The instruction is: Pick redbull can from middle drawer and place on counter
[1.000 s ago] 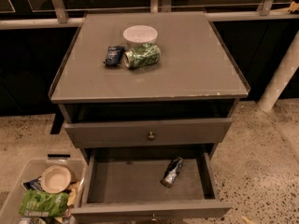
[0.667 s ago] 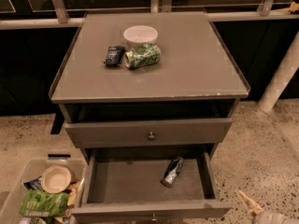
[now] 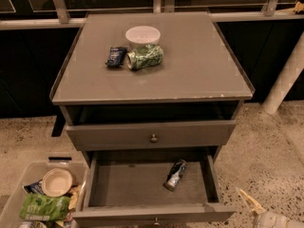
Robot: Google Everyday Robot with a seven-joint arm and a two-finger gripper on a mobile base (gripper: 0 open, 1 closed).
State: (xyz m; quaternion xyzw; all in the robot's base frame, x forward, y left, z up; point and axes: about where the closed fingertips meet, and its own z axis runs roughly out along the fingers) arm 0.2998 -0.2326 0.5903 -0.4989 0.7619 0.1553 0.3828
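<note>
The redbull can (image 3: 175, 175), slim, silver and dark blue, lies on its side in the right half of the middle drawer (image 3: 123, 186), which is pulled open. The counter (image 3: 199, 65) is the flat grey top of the cabinet above. My gripper (image 3: 251, 204) comes in at the bottom right corner, low beside the drawer's right front corner. It is to the right of the can, apart from it, and holds nothing that I can see.
On the counter stand a white bowl (image 3: 142, 35), a green can (image 3: 145, 57) on its side and a small dark blue packet (image 3: 116, 57). The upper drawer (image 3: 152, 136) is shut. A clear bin (image 3: 12, 203) with snacks stands at the lower left. A white post (image 3: 285, 80) stands at the right.
My gripper has come into view at the bottom right and has risen a little further into the picture. The can and the drawers have not moved.
</note>
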